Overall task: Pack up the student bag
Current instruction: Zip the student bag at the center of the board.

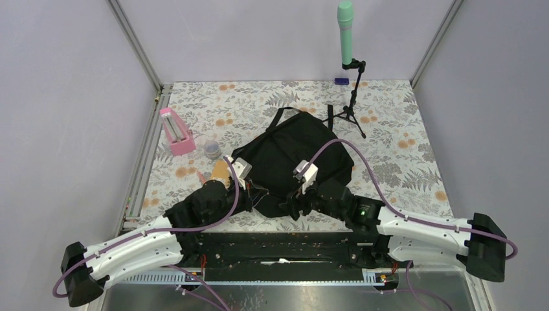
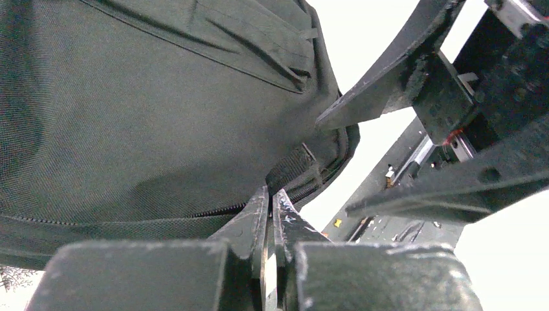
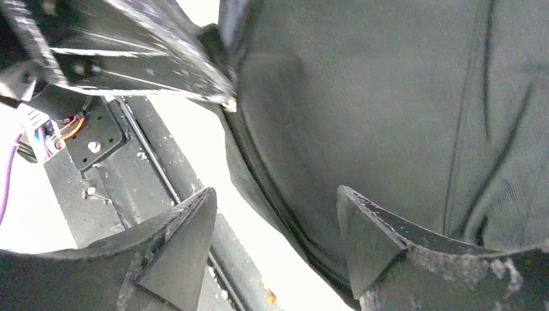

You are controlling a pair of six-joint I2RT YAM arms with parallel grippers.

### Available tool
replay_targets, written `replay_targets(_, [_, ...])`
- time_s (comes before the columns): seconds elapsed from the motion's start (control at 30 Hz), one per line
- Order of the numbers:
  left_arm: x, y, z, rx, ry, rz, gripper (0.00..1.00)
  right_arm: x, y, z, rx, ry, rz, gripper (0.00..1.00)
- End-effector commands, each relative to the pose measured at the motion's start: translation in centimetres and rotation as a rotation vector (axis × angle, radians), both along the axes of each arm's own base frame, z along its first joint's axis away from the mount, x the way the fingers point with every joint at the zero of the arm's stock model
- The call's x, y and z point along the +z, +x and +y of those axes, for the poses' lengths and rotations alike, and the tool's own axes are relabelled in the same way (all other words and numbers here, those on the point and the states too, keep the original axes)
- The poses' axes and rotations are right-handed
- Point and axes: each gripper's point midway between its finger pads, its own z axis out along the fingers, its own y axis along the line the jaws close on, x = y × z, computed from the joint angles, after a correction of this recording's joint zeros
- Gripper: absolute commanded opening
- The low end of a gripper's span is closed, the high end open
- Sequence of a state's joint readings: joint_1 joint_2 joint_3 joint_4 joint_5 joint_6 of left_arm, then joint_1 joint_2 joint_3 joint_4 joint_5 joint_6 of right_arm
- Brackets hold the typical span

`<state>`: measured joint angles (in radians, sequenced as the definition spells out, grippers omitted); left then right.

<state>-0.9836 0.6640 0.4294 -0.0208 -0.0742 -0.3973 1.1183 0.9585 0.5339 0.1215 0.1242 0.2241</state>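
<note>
Flanking student bag [image 1: 301, 152]: L tool [image 2: 272, 197] shut, R tool [image 3: 276, 190] wide; pink rack [image 1: 176, 133], mic stand [image 1: 351, 97] beyond.

student bag [image 1: 304, 152]: near edge hidden | orange object [image 1: 220, 170]: partly hidden, kind unclear

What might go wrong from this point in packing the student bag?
The right claw stands open astride the near seam of the student bag; closing there may pinch only loose fabric. The left claw is shut at the bag's edge, pinching the fabric tab at the zipper's end, so a pull may slip or drag the whole bag.
</note>
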Motion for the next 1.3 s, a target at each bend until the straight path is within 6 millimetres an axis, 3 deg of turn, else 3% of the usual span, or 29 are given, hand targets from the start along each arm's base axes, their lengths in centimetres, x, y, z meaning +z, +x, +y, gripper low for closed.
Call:
replay_targets(0.0, [3.8, 1.1, -0.2, 0.049, -0.105, -0.069, 0.00, 4.6, 1.1, 3.0, 0.065, 0.087, -0.232, 0.75])
replay_targets(0.17, [3.9, 1.0, -0.2, 0.043, -0.102, -0.067, 0.00, 4.5, 1.0, 4.4, 0.104, 0.072, -0.250, 0.72])
replay_targets(0.3, [4.0, 1.1, -0.2, 0.047, -0.095, -0.070, 0.00, 4.1, 1.2, 5.2, 0.113, 0.036, -0.250, 0.57])
replay_targets(0.5, [4.1, 1.2, -0.2, 0.049, -0.085, -0.075, 0.00, 3.4, 0.8, 6.2, 0.147, 0.010, -0.226, 0.46])
replay_targets(0.7, [4.3, 1.5, -0.2, 0.054, -0.069, -0.089, 0.00, 2.5, 0.4, 6.9, 0.173, 0.003, -0.188, 0.47])
replay_targets(1.03, [4.5, 1.7, -0.5, 0.050, -0.067, -0.089, 0.00, 1.3, 0.6, 7.2, 0.157, -0.030, -0.164, 0.39])
replay_targets(1.27, [4.5, 2.1, -0.2, 0.083, -0.068, -0.089, 0.00, 1.0, 0.4, 7.5, 0.166, -0.050, -0.150, 0.11])
